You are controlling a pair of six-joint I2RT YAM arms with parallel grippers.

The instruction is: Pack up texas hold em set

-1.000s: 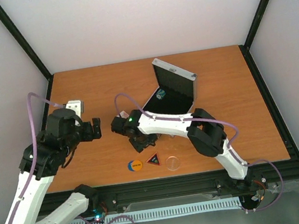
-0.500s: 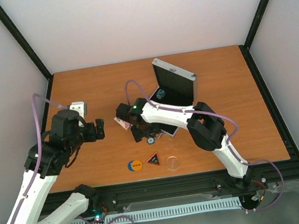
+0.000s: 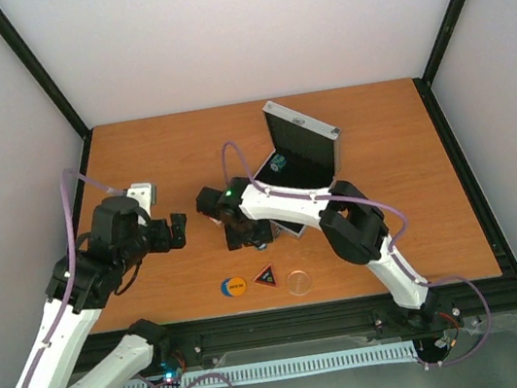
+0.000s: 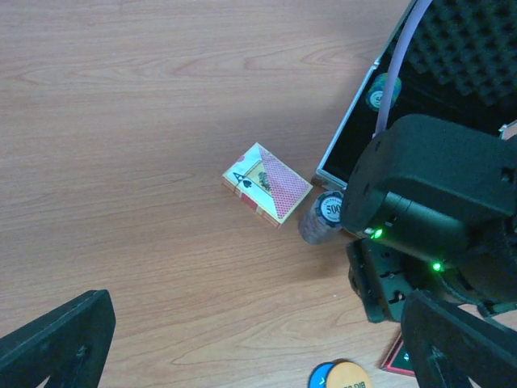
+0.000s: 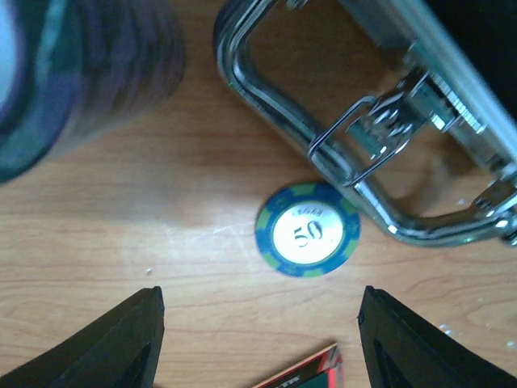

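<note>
- Tabletop (image 3: 410,219): wood grain, fills the middle of the top view.
- Aluminium case (image 3: 303,133): open, centre-right, lid upright, black foam lining. At least 1 chip is already inside. Its metal handle (image 5: 307,153) lies on the tabletop.
- Left claw (image 4: 250,347): spread wide, empty, left of centre in the top view, facing the set.
- Right claw (image 5: 258,323): fingers well apart, nothing between them, low by the case front.
- Card pack (image 4: 266,184): flat, centre of the left wrist view, near the case.
- Chip stack (image 4: 323,217): upright, "500" on top, just beside the right arm.
- Orange disc (image 3: 234,285), black-red triangle (image 3: 266,275) and clear disc (image 3: 299,281): in a row, lower centre of the top view.
- Single "50" chip (image 5: 308,229): flat, just beside the handle.

Risks:
- The flat chip gives no edge to pinch. The fingers may skid and shove it under the handle.
- The right arm may topple the stack.
- If the left claw goes for the cards, the 2 arms may collide.
</note>
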